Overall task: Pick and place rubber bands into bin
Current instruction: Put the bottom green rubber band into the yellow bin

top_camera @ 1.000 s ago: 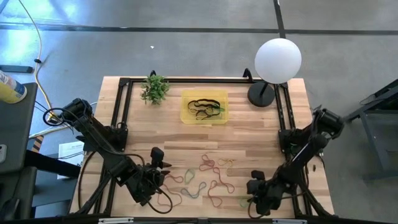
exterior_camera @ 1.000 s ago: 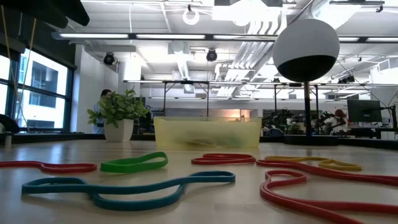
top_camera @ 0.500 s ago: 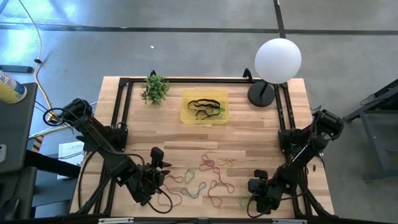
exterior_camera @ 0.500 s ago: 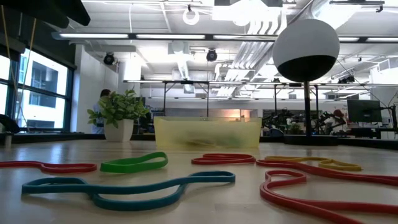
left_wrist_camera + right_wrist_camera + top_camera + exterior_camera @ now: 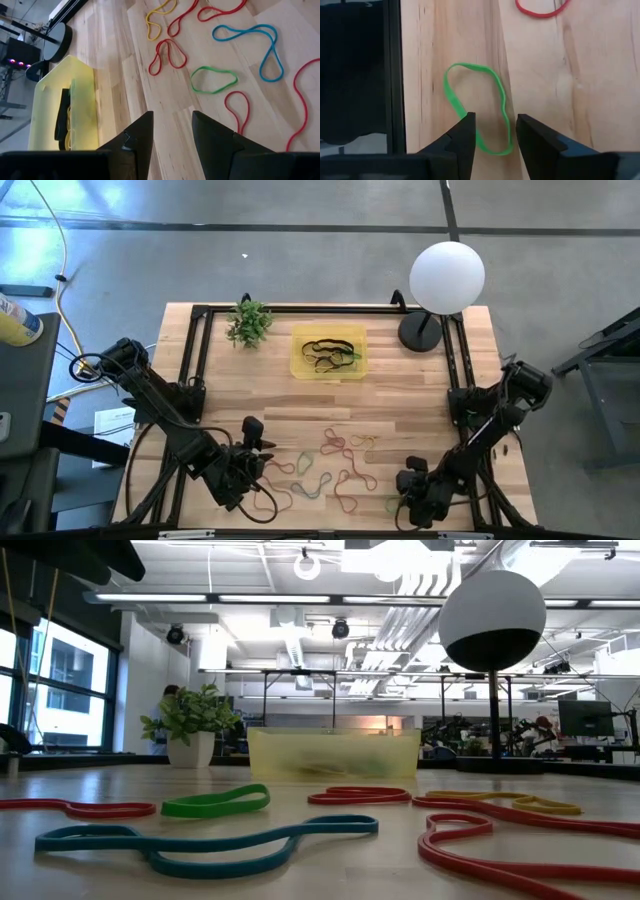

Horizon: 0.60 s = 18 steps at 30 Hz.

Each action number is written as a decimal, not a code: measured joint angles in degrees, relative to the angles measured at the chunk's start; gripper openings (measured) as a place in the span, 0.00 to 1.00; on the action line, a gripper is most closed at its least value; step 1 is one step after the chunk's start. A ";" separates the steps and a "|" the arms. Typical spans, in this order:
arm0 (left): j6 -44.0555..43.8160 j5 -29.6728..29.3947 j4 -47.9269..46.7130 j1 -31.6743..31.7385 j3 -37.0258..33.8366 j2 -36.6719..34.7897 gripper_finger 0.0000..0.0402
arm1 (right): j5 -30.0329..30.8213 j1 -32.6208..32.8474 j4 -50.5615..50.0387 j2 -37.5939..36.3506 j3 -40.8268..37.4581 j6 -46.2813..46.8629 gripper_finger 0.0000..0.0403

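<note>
A: What is shown of the right gripper?

B: It is seen low at the near right edge of the table, above a green band that lies flat on the wood beside the dark frame rail. In the right wrist view its fingers are parted, with one side of the green loop passing between them; nothing is grasped. Part of a red band is seen farther off.

A: And the left gripper?

B: It is held over the near left part of the table, just beside the scattered bands. In the left wrist view its fingers are parted with bare wood between them, and nothing is held.

A: Where are the rubber bands located?

B: Most are spread loose across the near middle of the table, between the two grippers: red, yellow, green and blue loops are seen. In the low view a blue band lies nearest, with a green one behind it.

A: And the bin?

B: The yellow tray is placed at the far middle of the table, between the plant and the globe lamp, well apart from both grippers. Several dark bands are already seen inside it.
</note>
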 joint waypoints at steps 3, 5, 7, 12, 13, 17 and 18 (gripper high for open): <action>-0.10 0.00 0.01 0.00 0.00 0.00 0.31 | -0.02 0.19 -3.87 0.10 1.38 -0.21 0.27; -0.10 0.00 0.01 0.00 0.00 0.00 0.31 | -0.27 0.23 -6.29 0.12 2.18 -0.40 0.21; -0.10 0.00 0.01 -0.01 0.00 0.00 0.31 | -0.52 0.25 -7.80 0.16 2.77 -1.51 0.14; -0.08 0.00 0.01 -0.02 0.00 0.00 0.31 | 0.68 0.29 -11.82 0.22 4.49 -2.81 0.02; -0.08 0.00 -0.01 -0.02 0.00 0.00 0.31 | 1.28 0.32 -12.91 0.28 4.91 -2.71 0.03; -0.06 0.00 -0.12 0.00 0.00 0.00 0.31 | 4.04 0.38 -18.44 0.35 6.99 -4.18 0.01; -0.06 0.00 -0.14 -0.02 0.00 0.00 0.31 | 4.90 0.31 -20.23 0.46 7.78 -4.82 0.01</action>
